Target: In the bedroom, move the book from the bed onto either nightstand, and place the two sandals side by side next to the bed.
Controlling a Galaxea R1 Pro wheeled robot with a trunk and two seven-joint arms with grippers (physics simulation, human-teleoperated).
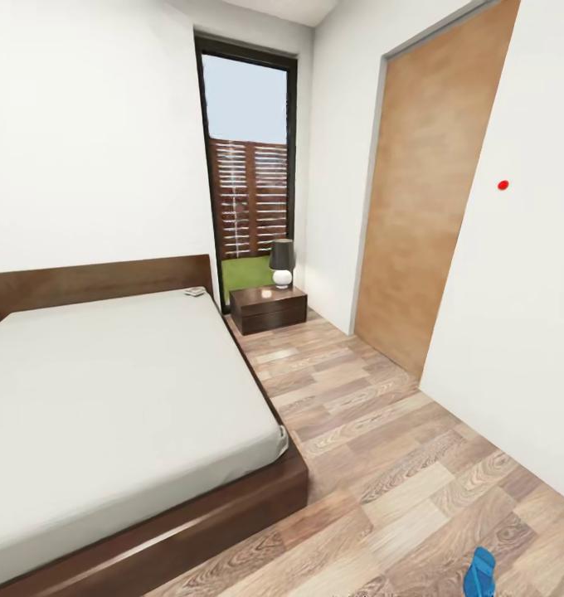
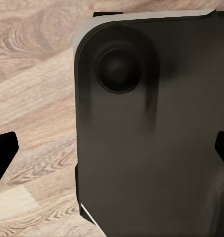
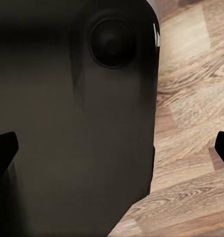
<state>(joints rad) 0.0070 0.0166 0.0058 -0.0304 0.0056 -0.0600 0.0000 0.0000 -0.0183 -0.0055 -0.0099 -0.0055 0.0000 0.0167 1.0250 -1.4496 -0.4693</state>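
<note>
Seemingly nothing is done: the book [image 1: 194, 292] lies at the bed's [image 1: 108, 390] one o'clock corner, one sandal [image 1: 480, 572] apart; both end effectors look wide open.

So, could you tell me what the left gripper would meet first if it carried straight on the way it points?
Most likely the robot's own dark base, which lies straight between the open fingertips; how far off it is I cannot judge.

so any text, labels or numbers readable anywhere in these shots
None can be read.
book at the head of the bed: any lettering is too small and blurred.
red dot on the white wall: a plain mark, no text.
nightstand, lamp, blue sandal: no markings seen.
</note>
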